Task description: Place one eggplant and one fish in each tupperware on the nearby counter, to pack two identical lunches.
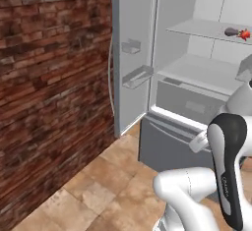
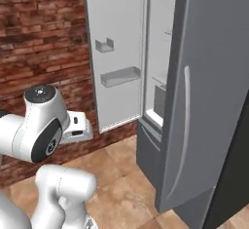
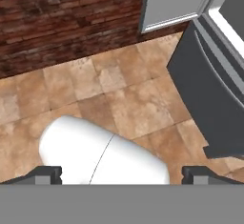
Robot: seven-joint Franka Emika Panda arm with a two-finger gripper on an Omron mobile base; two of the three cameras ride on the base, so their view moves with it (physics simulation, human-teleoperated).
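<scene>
Open fridge beside a brick wall, seen over the arm

The fridge stood with both doors swung wide: the left door showed its pale inner face with three door bins, one near the top, a small one below it, a wider one lower down. The right door turned its grey outer face and long handle toward the camera. A brick wall ran behind, above a tan tiled floor.
</scene>
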